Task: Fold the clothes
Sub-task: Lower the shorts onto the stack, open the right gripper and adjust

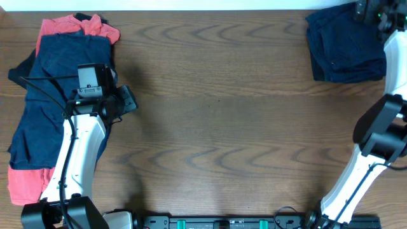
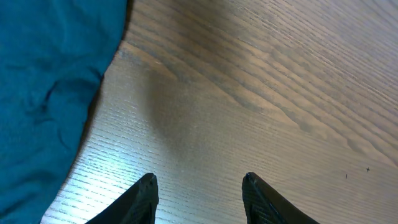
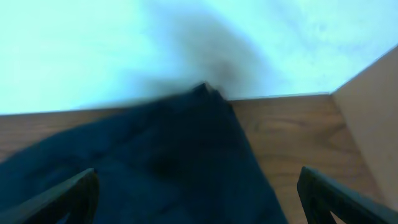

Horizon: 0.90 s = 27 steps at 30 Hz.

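white arm links, black joints, a thin black cable, black left gripper.

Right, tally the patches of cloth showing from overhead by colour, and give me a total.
Navy blue: 2, the navy spread at left and the navy stack at top right.
Coral-red: 2, the upper coral patch and the lower coral patch, both at left, peeking out from under the navy; whether they are one garment cannot be told.
Black: 2, peeking out at the left pile's top and left edge.
Total: 6
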{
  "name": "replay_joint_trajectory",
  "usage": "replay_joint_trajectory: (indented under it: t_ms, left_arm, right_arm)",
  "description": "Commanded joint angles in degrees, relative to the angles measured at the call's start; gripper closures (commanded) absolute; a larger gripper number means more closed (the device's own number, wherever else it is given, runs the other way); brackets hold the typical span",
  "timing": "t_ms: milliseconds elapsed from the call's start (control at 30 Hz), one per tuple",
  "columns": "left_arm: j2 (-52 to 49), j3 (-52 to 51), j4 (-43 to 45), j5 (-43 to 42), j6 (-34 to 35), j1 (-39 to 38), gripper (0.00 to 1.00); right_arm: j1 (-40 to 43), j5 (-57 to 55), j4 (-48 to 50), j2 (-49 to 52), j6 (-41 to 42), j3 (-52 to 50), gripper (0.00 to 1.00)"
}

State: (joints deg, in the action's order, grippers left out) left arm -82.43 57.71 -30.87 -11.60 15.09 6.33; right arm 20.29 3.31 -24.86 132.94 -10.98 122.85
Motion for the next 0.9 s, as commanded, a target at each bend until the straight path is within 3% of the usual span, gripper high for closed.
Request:
replay_joint_trajectory:
  t_ms: [0,400,533,633,867]
  left_arm:
    - [0.02,-0.11,-0.04,0.72,0.24,0.24,0.53]
    - [0.02,-0.22,0.04,0.74,0.22,0.24,0.53]
    - [0.02,-0.22,0.04,0.74,0.22,0.24,0.53]
    - [0.02,-0.22,0.11,0.74,0.22,0.24,0.45]
    - [0.02,-0.22,0.07,0.72,0.24,0.24,0.01]
  right_arm:
    - [1.84,5.05,0.39,4.83,1.16,0.07,0.01]
    - [4.74,6.21,2.43,24.79,1.11,0.07,0.01]
    - [5.03,6.21,1.68,26.29,3.32,0.07,0.01]
    - [5.05,5.99,1.77,24.20,3.23,0.13,0.01]
    - [6.40,5.51,2.54,10.19,3.21,0.15,0.01]
